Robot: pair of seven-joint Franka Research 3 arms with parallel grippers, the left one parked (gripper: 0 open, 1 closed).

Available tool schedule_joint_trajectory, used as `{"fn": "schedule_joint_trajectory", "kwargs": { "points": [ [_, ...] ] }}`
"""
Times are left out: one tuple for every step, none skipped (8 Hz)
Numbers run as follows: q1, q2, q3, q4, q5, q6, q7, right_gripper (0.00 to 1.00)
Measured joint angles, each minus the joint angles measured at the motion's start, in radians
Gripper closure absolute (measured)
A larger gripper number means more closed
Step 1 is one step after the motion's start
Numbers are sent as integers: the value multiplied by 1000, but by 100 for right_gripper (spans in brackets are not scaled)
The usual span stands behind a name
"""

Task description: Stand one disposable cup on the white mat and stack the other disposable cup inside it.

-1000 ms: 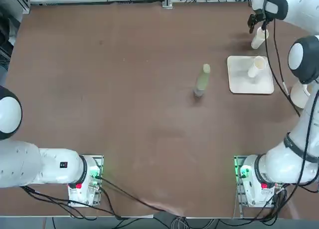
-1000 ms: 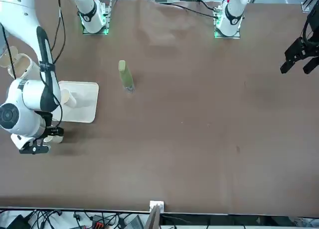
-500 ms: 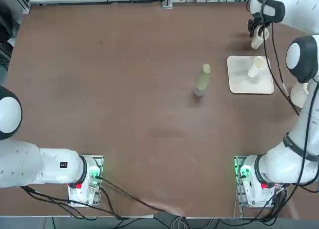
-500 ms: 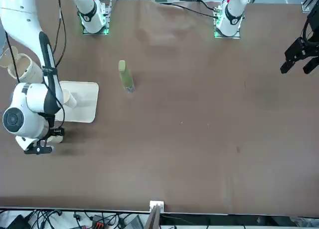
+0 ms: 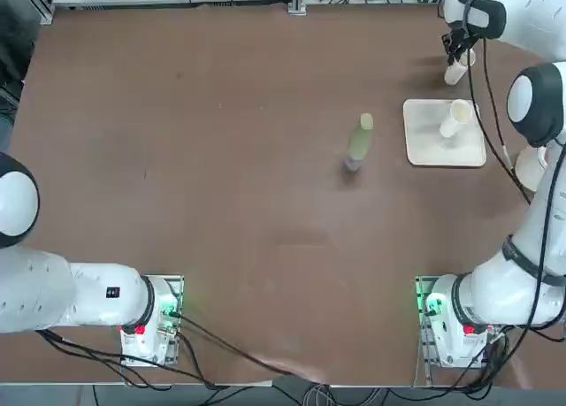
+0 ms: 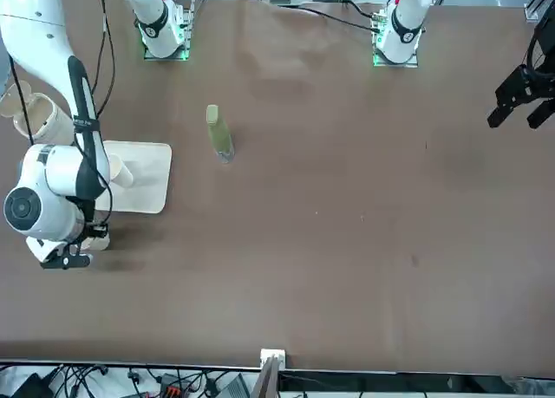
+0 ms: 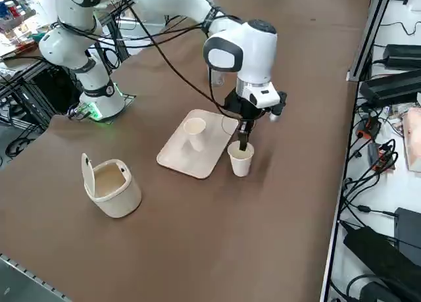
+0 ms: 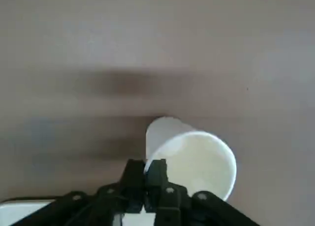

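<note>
Tabletop: a broad brown surface [image 5: 256, 194], by which the mat, both cups, the tub and the bottle are carried.
Right arm: white with dark joints [image 7: 260, 52]; it is extended over the far part of the tabletop, and its wrist is held above the second cup.
Black cables: strung along the right arm [image 5: 542, 238], partly looped in front of it in the top view.
White tub: round and open-mouthed [image 7: 117, 198], placed near the mat but apart from it, on the robot's right.
Tub lid: pale, tipped up at the tub's rim [image 7: 87, 176].
White mat: flat, square, with rounded corners [image 7: 179, 156]; it is laid on the tabletop in the top view's right half.
Green bottle: pale green with a clearer base [image 5: 360, 141], set to the left of the mat in the top view, well apart from it; whether it is stood or laid cannot be told.
First cup: white, stood upright on the mat, mouth up [image 7: 196, 135]; nothing is seen stacked in it.
Second cup: white, upright, mouth up [image 7: 241, 162], kept off the mat, just beyond its far edge as seen from the robot's side.
Right claw: lowered to the second cup's rim [image 8: 146, 164]; its fingers are brought together, with the thin cup wall clamped between them.
</note>
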Motion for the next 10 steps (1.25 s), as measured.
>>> {"fn": "schedule_joint_trajectory", "kwargs": {
  "points": [
    [-1, -12, -3, 9, 0, -11, 0, 98],
    [-2, -37, -6, 18, 0, -41, -4, 98],
    [-3, -73, -10, 25, -1, -84, -11, 98],
    [-6, -114, -13, 27, -1, -128, -17, 98],
    [-9, -153, -13, 28, -1, -169, -19, 98],
    [-11, -186, -14, 28, -1, -209, -20, 98],
    [-12, -215, -15, 28, -1, -249, -20, 98],
    [-13, -244, -15, 28, -1, -299, -21, 98],
    [-15, -274, -15, 28, -1, -363, -21, 98],
    [-16, -298, -15, 26, -1, -421, -21, 98]
  ]
}}
